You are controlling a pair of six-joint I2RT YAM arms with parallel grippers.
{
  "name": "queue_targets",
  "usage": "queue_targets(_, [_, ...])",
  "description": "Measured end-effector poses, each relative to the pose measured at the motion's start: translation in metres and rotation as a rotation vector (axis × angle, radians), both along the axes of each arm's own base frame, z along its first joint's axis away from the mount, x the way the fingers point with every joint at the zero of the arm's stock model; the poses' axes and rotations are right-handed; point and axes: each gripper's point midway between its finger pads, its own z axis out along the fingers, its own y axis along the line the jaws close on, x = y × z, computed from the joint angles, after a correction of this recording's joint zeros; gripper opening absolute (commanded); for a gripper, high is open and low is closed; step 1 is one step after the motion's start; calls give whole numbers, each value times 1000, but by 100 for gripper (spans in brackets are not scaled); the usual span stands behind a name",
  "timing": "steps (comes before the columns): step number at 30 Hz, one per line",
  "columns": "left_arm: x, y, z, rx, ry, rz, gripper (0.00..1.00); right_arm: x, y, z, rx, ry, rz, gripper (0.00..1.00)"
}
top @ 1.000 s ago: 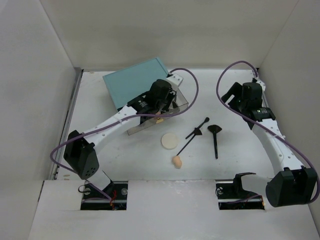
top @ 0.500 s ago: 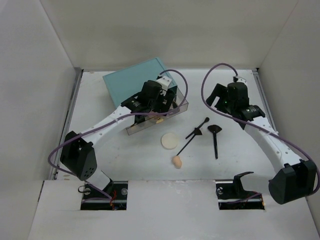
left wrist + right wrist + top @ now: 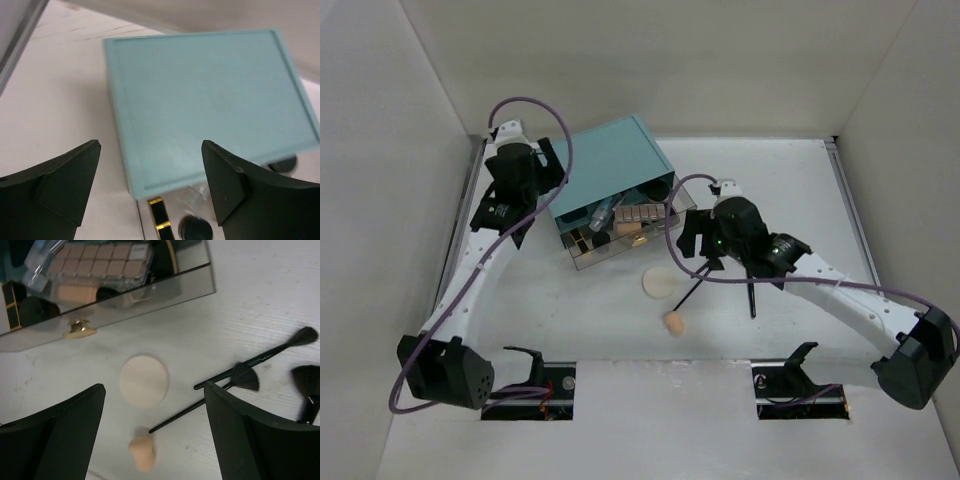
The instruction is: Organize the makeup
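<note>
The teal box (image 3: 605,160) stands at the back left with its clear drawer (image 3: 620,248) pulled out. In the drawer lie a tan palette (image 3: 100,262), a clear bottle (image 3: 603,212) and black compacts (image 3: 30,310). On the table lie a cream round puff (image 3: 144,380), a peach sponge (image 3: 142,452) and three thin black brushes (image 3: 250,374). My right gripper (image 3: 155,410) hangs open near the drawer's right end, holding nothing. My left gripper (image 3: 150,150) is open and empty over the box's top (image 3: 210,100), at its left end (image 3: 548,178).
The gold drawer handle (image 3: 80,329) faces the puff. White walls enclose the table on three sides, and the left wall (image 3: 410,200) is close to my left arm. One brush (image 3: 751,285) lies partly under my right arm (image 3: 790,265).
My left gripper opened, left the drawer and drew back to the box's left end, uncovering the drawer's contents. My right arm swung from the far right to the middle, over the brushes.
</note>
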Motion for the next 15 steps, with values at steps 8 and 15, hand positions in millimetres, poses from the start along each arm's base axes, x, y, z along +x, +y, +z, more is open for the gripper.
queue_targets(8, [39,39,-88,-119,200,206,57,-18,42,-20,-59,-7,134,75])
queue_targets(15, [47,51,-104,-182,221,275,40,-15,57,-44,-111,23,166,61])
